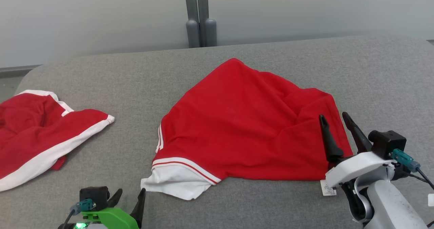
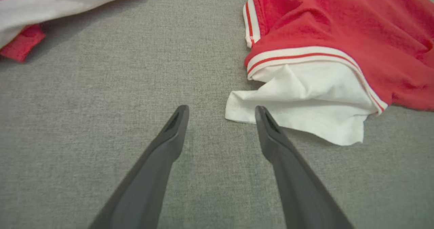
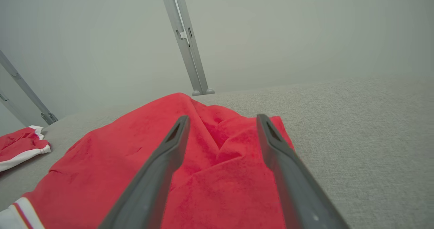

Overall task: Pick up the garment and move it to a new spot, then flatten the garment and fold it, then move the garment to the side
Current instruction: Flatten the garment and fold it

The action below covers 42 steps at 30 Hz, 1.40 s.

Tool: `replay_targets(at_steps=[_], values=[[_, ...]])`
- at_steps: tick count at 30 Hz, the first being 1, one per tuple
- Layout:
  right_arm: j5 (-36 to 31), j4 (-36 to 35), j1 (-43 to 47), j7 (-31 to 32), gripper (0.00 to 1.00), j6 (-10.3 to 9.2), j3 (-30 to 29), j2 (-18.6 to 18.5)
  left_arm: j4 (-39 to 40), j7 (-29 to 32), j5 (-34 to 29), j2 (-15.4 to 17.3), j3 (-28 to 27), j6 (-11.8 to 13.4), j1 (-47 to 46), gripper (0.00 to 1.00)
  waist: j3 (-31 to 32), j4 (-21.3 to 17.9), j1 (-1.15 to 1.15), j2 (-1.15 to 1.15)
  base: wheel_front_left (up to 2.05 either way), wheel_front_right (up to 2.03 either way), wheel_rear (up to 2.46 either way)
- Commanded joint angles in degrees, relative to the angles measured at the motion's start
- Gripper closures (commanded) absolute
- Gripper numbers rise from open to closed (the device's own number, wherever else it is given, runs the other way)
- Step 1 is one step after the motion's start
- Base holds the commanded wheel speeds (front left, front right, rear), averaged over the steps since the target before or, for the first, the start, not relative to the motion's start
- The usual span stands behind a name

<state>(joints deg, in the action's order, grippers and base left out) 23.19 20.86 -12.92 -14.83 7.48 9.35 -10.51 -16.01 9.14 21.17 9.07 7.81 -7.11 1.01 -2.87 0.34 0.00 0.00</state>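
Red garment (image 1: pixel 244 127), long axis left-right, white hem (image 1: pixel 176 181) toward the left; both jaws wide apart.

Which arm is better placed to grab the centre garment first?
Left, probably. The right gripper is open but high over the near right edge of the garment. The left gripper, also open, sits over bare grey surface, just short of the white flap.
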Motion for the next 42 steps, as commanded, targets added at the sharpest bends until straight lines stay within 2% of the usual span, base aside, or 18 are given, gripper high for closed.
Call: replay_targets(at_steps=[1, 8, 18, 20, 22, 31, 40, 41, 42], values=[[0.3, 0.12, -0.69, -0.38, 0.0, 0.03, -0.12, -0.29, 0.64, 1.18, 0.43, 0.98, 0.57, -0.34, -1.02, 0.0, -0.79, -0.67, 0.0, 0.0, 0.0, 0.0, 0.0], [0.71, 0.53, -2.25, -0.34, 0.0, 0.03, 0.28, -0.19, -0.51, 5.69, 2.48, 3.09, 2.92, -0.36, -3.99, 0.0, -3.35, -3.01, 0.0, 0.0, 0.0, 0.0, 0.0], [0.9, 1.25, -3.02, -0.42, 0.0, 0.03, -0.1, -0.55, -4.28, 6.8, 4.15, 3.65, 3.2, -0.35, -5.85, 0.0, -5.04, -5.36, 0.0, 0.0, 0.0, 0.0, 0.0], [0.87, 1.22, -3.12, -0.42, 0.0, 0.03, -0.21, -0.57, -4.69, 7.54, 4.65, 3.68, 3.55, -0.36, -5.69, 0.56, -5.15, -5.38, 0.0, 0.0, 0.0, 0.0, 0.0], [0.82, 1.19, -2.96, -0.42, 0.0, 0.03, -0.56, -0.52, -4.42, 7.8, 5.17, 3.55, 3.73, -0.36, -5.5, 1.0, -5.1, -5.16, 0.0, 0.0, 0.0, 0.0, 0.0], [0.0, 2.08, -1.39, -0.39, 0.0, 0.03, -1.43, -0.38, 0.79, 10.87, 8.22, 4.39, 4.32, -0.28, -1.94, 1.0, -3.18, -1.62, 0.0, 0.0, 0.0, 0.0, 0.0], [-0.3, 3.56, -0.63, -0.14, 0.0, 0.03, -1.87, -0.63, 9.07, 17.87, 10.66, 5.64, 4.74, 1.48, 3.56, 1.0, -1.6, 1.43, 0.0, 0.0, 0.0, 0.0, 0.0], [-0.3, 3.7, -0.7, 0.11, 0.0, 0.03, -1.87, -0.66, 9.68, 18.39, 10.94, 5.62, 4.76, 1.65, 3.9, 0.83, -1.53, 1.58, 0.0, 0.0, 0.0, 0.0, 0.0], [-0.33, 3.81, -0.77, 0.17, 0.0, 0.03, -1.88, -0.66, 9.93, 18.59, 10.94, 5.65, 4.81, 1.8, 4.21, 0.23, -1.47, 1.66, 0.0, 0.0, 0.0, 0.0, 0.0]])
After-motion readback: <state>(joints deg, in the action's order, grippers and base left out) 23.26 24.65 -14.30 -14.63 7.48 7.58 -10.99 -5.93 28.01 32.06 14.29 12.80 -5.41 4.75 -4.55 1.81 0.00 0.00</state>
